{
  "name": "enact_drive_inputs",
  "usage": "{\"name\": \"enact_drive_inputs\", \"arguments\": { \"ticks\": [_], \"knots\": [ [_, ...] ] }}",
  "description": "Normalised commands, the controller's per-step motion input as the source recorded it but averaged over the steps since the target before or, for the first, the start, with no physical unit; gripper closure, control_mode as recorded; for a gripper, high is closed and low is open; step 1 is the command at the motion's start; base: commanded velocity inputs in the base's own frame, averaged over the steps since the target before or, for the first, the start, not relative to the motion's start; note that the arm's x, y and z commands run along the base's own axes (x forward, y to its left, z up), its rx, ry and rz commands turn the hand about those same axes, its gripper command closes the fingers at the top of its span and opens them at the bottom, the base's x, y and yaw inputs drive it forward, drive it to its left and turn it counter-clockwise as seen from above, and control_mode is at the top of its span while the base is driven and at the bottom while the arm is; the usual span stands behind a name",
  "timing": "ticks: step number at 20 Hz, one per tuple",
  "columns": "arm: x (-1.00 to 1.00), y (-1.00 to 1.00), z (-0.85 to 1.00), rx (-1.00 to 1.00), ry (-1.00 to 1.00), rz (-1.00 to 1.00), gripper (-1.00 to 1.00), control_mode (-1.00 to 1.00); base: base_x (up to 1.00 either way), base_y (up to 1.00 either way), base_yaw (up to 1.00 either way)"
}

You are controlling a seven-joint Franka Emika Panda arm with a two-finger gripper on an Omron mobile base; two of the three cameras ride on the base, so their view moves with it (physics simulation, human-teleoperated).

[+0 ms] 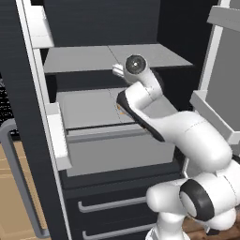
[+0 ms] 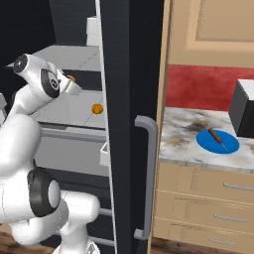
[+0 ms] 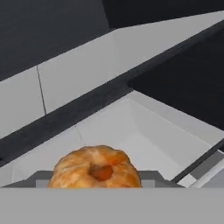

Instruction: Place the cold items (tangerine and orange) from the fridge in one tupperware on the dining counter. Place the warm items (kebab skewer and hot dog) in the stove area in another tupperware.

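Note:
A lumpy orange-skinned fruit with a deep dimple, the tangerine (image 3: 93,165) by its look, sits between my gripper's (image 3: 94,178) fingers just above a white fridge shelf (image 3: 144,135). In the right base view the same fruit (image 2: 71,77) peeks out at the gripper (image 2: 73,85) inside the fridge. A rounder fruit, the orange (image 2: 97,108), lies on the shelf below; the left base view shows a sliver of it (image 1: 120,110) under the arm. The kebab skewer (image 2: 217,136) lies on a blue plate (image 2: 204,141) on the counter. The hot dog and the tupperware are out of view.
The open fridge door (image 2: 129,99) with its grey handle (image 2: 149,168) stands between the fridge and the marble counter (image 2: 178,139). A dark box (image 2: 243,111) sits at the counter's right. Grey shelves (image 1: 84,58) hang close above and below the hand. Drawers (image 1: 112,204) lie below.

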Motion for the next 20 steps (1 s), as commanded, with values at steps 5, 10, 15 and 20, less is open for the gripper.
{"name": "enact_drive_inputs", "arguments": {
  "ticks": [5, 10, 15, 20],
  "knots": [
    [-1.0, -0.06, -0.55, 0.04, 0.01, -0.46, 1.0, -1.0, 0.0, 0.0, 0.0],
    [-1.0, -0.47, -0.7, 0.01, 0.07, -0.33, 1.0, -1.0, 0.0, 0.0, 0.0],
    [-0.94, -0.81, -0.74, 0.1, 0.21, -0.18, 1.0, -1.0, 0.0, 0.0, 0.0],
    [-0.36, -0.68, -0.7, 0.01, 0.18, -0.16, 1.0, -1.0, 0.0, 0.0, 0.0]
  ]
}}
